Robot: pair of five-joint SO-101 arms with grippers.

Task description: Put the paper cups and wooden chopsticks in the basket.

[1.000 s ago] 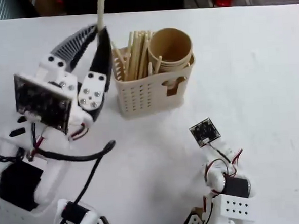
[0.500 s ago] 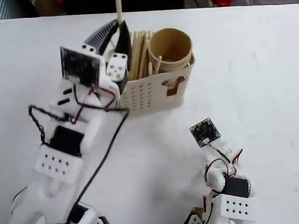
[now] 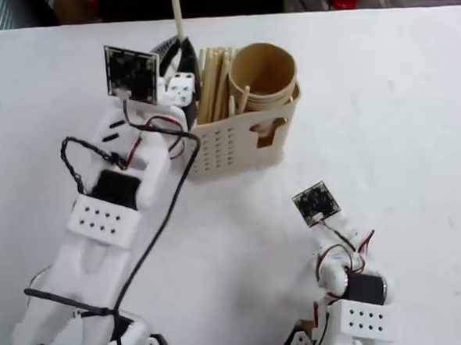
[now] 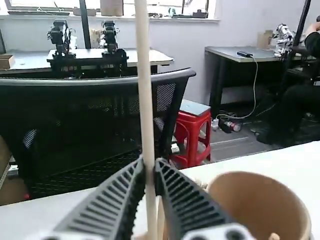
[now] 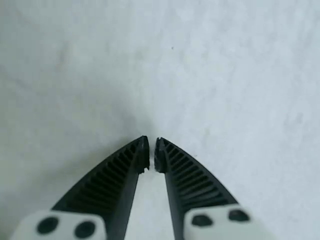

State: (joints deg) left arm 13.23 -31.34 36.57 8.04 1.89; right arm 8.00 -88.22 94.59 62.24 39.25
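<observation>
Basket (image 3: 237,149) stands on the table (image 3: 400,131) near the far edge, about mid-width. It already holds the stacked paper cups (image 3: 262,73) and a bundle of wooden chopsticks (image 3: 213,80), so the task looks nearly done: what is left is one chopstick (image 4: 142,75), upright, clamped in the left gripper (image 4: 149,167) at the basket's chopstick end and not yet let go. High view gives that placing; left wrist view gives the pinch itself and a cup rim below; right wrist view gives the right gripper (image 5: 151,150) closed on nothing over bare table toward the near edge.
</observation>
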